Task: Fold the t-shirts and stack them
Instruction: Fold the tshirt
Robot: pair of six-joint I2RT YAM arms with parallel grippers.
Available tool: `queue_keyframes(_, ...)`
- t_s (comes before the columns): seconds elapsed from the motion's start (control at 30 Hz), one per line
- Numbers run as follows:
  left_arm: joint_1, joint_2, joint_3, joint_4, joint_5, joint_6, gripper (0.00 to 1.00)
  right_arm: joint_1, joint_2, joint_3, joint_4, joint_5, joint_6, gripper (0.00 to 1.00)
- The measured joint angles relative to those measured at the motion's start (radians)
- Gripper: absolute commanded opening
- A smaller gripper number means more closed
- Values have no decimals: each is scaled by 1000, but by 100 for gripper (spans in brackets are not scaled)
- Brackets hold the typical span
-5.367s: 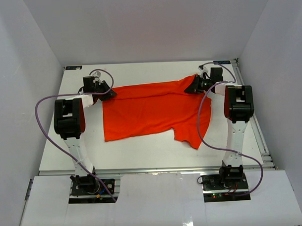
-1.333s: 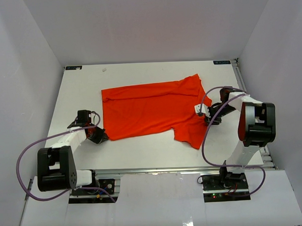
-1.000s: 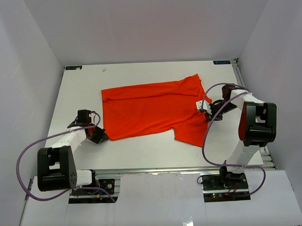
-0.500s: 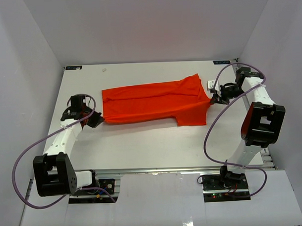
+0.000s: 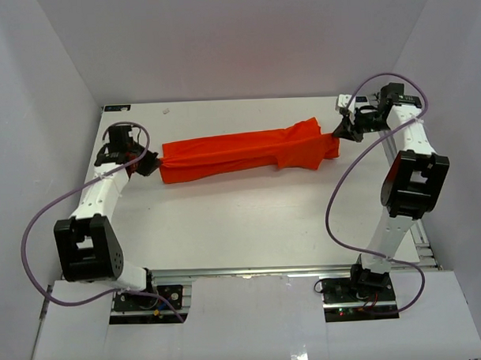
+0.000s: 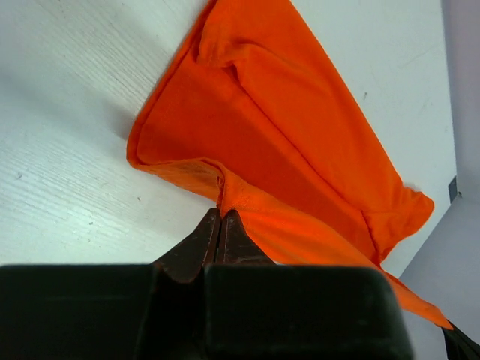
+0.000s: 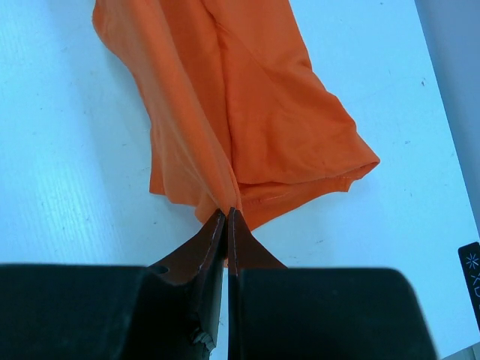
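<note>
The orange-red t-shirt point(image 5: 247, 151) lies folded into a long narrow band across the far half of the white table. My left gripper point(image 5: 151, 162) is shut on the shirt's left end; in the left wrist view the shut gripper point(image 6: 220, 216) pinches an edge of the shirt point(image 6: 300, 165). My right gripper point(image 5: 338, 133) is shut on the shirt's right end; in the right wrist view the shut gripper point(image 7: 226, 214) pinches the shirt point(image 7: 240, 120) at its near edge. Both held ends are raised well above the table.
The white table point(image 5: 242, 219) is walled by grey panels at left, right and back. Purple cables point(image 5: 348, 192) loop from both arms over the table's sides. A metal rail point(image 5: 420, 237) runs along the right edge.
Both grippers carried the shirt's near edge away from me toward the far side, folding the spread shirt over into a narrow band. Both arms stretched farther out.
</note>
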Motion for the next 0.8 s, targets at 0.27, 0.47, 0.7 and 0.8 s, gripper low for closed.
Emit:
queue_keyframes(0.27,4,182,134,22,-8,13,8,28,82,79,60,-2,99,7)
queue_keyframes(0.47,4,289,233,40,-25,29,8,68,143,117,105,21,144,7)
queue_keyframes(0.7,4,410,286,52,-34,45,8,85,212,132,149,57,200,6)
queue_keyframes(0.8,4,451,304,53,-36,49,8,85,224,132,185,80,241,6)
